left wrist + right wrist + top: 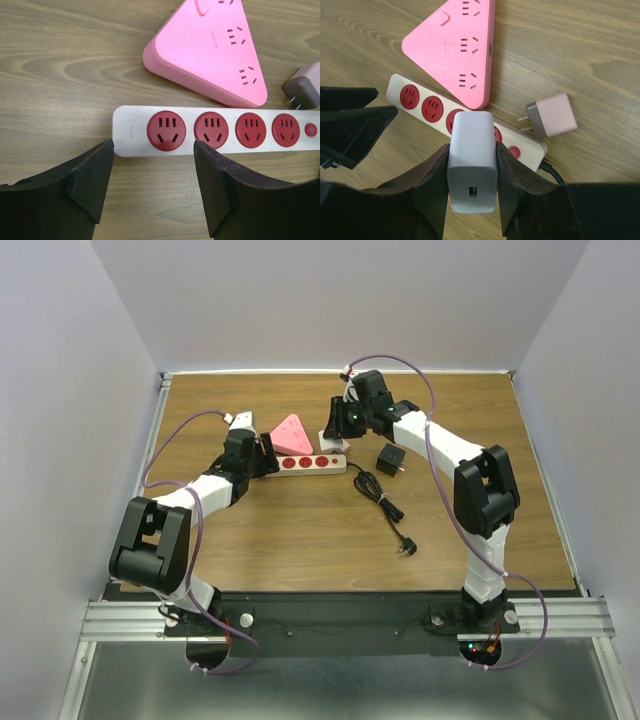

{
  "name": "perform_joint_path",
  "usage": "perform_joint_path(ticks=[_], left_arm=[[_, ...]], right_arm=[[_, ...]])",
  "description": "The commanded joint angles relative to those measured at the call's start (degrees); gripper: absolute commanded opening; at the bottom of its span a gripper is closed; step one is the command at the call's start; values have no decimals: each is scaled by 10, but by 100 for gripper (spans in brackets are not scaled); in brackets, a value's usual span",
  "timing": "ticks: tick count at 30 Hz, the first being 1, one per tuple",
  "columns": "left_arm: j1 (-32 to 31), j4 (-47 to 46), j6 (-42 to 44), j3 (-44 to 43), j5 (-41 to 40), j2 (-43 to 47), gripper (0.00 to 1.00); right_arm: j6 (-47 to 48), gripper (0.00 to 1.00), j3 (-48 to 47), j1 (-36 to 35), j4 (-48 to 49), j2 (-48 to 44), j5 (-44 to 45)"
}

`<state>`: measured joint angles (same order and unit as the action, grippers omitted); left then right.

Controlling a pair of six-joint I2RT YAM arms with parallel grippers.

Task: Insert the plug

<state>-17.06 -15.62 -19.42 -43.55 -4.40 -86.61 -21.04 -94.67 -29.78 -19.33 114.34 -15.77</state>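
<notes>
A white power strip [310, 463] with red sockets lies on the wood table; it also shows in the left wrist view [131, 131] and the right wrist view [395, 87]. My right gripper [471, 145] is shut on a white charger plug [471, 160] and holds it tilted just behind the strip's right end; its prongs are hidden. In the top view that gripper [335, 438] is behind the strip's right half. My left gripper [152, 170] is open and empty at the strip's left end, its fingers [92, 175] straddling the first socket from the near side.
A pink triangular power strip [292, 433] lies just behind the white one. A small pink-grey adapter [551, 116] lies to its right. A black adapter [390, 459] and a black cable with a plug [407, 547] lie right of the strip.
</notes>
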Motion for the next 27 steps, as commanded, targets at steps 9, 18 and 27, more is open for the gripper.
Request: perform_joint_path(ticks=[9,18,27], left_arm=[[5,1,18,-28,25,-31,75],[5,1,24,-34,41,-45,73],[5,1,33,-33,41,-49,69]], right_arm=[[47,0,-104,-37,-91,55,56],[62,0,-126,-43,-124,69,85],[66,0,-141,-45,-129,84,89]])
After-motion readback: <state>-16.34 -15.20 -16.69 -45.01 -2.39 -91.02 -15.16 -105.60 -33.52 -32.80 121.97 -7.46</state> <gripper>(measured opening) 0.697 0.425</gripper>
